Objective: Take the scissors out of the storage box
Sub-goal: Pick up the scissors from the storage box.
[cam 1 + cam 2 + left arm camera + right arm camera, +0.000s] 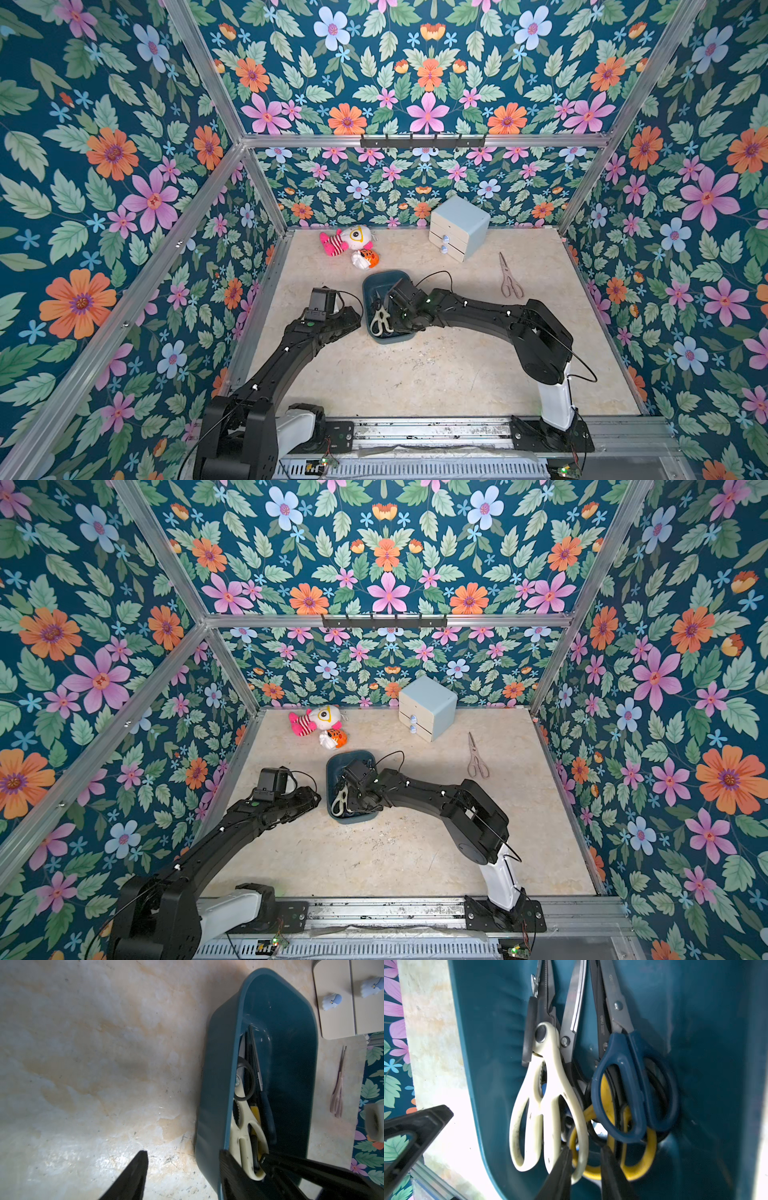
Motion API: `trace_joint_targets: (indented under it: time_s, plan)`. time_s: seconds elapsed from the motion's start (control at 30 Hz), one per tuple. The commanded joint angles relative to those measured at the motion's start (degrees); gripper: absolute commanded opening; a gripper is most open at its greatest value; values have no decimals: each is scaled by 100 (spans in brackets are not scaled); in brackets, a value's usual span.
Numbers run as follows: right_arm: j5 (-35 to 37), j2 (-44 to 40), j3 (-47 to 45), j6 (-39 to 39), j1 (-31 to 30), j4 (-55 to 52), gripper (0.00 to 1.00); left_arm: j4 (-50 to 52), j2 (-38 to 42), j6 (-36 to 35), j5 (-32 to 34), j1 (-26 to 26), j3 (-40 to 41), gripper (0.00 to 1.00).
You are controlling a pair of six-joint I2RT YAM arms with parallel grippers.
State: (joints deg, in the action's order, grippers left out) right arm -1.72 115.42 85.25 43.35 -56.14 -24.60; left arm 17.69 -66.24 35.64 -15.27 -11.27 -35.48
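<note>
The teal storage box (375,286) sits mid-table and holds several scissors bunched along one side. Among them are a cream-handled pair (550,1084), a blue-handled pair (633,1076), a yellow-handled pair (641,1159) and black ones. The cream handles (380,322) also show in both top views. My right gripper (585,1148) reaches down into the box, its jaws narrowed around one loop of the cream handle, with the yellow loop just behind. My left gripper (183,1153) stands part open just outside the box's side wall (218,1084), over the table. A pale pink pair (510,278) lies on the table to the right.
A pale blue drawer cube (459,226) stands at the back, right of centre. Two plush toys (351,243) lie at the back left of the box. Metal frame rails and flowered walls close in the table on three sides.
</note>
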Motion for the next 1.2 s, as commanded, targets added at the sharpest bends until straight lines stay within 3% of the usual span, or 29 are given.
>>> trace_joint_targets:
  time_s: [0.0,0.2,0.57,0.97,1.17]
  plan:
    - [-31,61,59,-20,-9,53,28,30,8,-91,66,4,-11,60]
    - [-44,179,140,-16,-11,9,25,51,65,-101,103,2,28,60]
    - [118,-21,254,-95,-3,-222,6,118,172,-170,180,14,59,61]
    - [747,-548,266,-235,-8,-800,1,138,141,-206,121,19,-8,62]
    - [1493,-838,327,-343,16,-1310,0,158,67,-328,-149,17,-63,62]
